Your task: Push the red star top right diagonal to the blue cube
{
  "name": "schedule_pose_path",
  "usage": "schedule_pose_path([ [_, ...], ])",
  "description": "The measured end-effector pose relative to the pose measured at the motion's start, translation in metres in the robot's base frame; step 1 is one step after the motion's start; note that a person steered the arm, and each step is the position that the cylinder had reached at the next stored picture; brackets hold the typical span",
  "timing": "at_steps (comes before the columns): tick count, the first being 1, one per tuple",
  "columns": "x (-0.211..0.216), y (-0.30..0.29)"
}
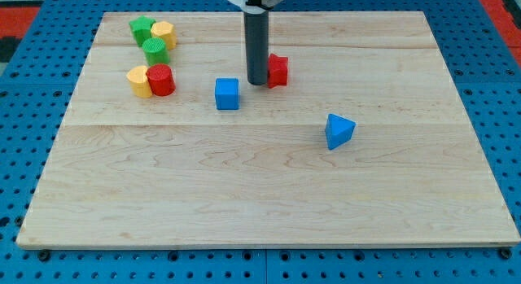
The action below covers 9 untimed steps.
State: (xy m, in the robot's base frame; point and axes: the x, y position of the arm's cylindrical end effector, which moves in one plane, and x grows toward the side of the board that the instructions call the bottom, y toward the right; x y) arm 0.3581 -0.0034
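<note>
Pale wooden board on a blue pegboard carries everything. Well to the view's left of my tip (257, 82) cluster a green star block (142, 27), yellow block (164, 32), green cylinder (155, 50), yellow block (137, 80) and red cylinder (161, 79). Just left and slightly below sits the blue cube (227, 93). My tip, a bare rod with no jaws to open or close, touches the red star block (278, 70) at its right. Farther right and below lies a blue triangular block (339, 130). An off-centre push could spin the star away, overshooting its already diagonal spot.

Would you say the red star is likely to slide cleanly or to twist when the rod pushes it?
The red star looks low and flat-based, so it probably slides without tipping. My tip sits against its left side; an off-centre push on its points may well twist it. The smooth wooden board suggests little grip.
</note>
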Motion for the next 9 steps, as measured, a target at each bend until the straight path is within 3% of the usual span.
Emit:
schedule_pose_path([
  [4,0.008,0.078],
  [5,-0.013,0.111],
  [8,-0.023,0.072],
  [9,-0.027,0.028],
])
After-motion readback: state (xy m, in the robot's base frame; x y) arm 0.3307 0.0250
